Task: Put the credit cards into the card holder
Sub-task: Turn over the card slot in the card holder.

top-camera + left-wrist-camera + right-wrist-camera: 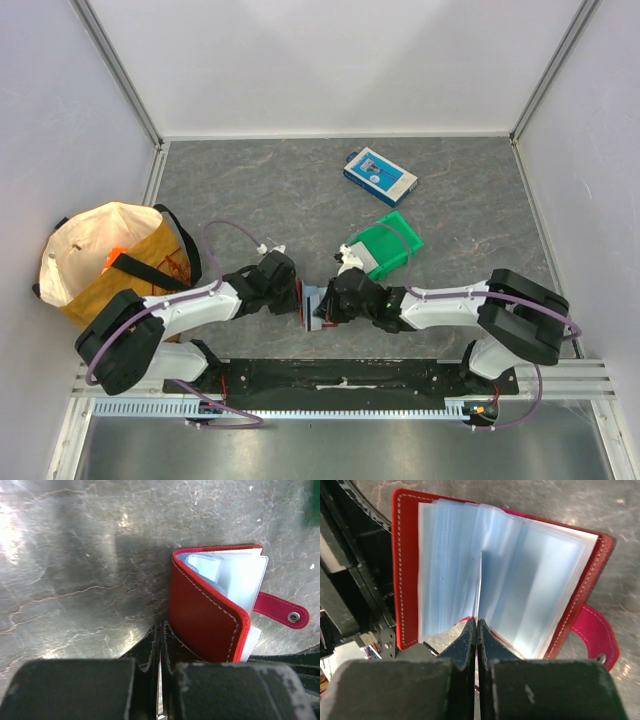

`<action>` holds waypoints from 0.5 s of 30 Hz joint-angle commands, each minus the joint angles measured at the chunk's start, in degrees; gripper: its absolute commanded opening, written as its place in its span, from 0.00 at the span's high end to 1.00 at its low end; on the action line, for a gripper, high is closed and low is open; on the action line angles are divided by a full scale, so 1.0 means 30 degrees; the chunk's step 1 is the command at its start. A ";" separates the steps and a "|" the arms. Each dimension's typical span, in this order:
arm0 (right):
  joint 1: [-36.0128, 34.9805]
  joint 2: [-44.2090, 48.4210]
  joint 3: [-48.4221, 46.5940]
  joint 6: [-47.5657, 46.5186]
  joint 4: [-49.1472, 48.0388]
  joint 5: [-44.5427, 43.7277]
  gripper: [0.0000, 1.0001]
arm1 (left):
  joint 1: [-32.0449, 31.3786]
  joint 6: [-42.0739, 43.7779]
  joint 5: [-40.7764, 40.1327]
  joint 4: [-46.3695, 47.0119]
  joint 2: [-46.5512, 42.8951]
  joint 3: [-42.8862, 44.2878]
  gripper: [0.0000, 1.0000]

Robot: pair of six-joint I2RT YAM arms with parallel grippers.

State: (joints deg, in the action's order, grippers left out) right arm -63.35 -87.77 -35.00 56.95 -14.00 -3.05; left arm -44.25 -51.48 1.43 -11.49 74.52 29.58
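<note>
Red holder (403, 580) open between my two arms, close to the near edge of the grey table (260, 190). My right gripper (478, 626) is pinched tight on a credit card; my left gripper (160, 632), fingers pressed together, touches the cover's corner.

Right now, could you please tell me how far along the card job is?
Done: the card holder is open, its snap strap undone. In hand: the left gripper looks shut on nothing, beside the red cover, and the right gripper pinches a credit card at the clear sleeves, spreading the pages. Left: the sleeves look empty and the right gripper still carries a card, so all the loading is still to do.
</note>
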 commanded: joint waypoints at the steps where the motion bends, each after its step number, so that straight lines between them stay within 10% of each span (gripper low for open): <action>1: -0.0385 -0.2000 -0.2506 -0.0759 0.2489 -0.1319 1.00 | -0.0104 0.0080 0.0783 0.2218 -0.0377 -0.0398 0.98; 15: -0.0797 -0.4377 -0.4767 -0.0906 0.6805 -0.2939 1.00 | 0.0072 0.0696 -0.2379 -0.2730 -0.4798 0.0655 0.45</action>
State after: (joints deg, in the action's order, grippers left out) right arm -65.08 -96.75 -49.45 55.53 0.40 -10.85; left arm -43.46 -49.21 -6.09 -20.14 64.84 28.80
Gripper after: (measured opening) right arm 0.007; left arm 0.495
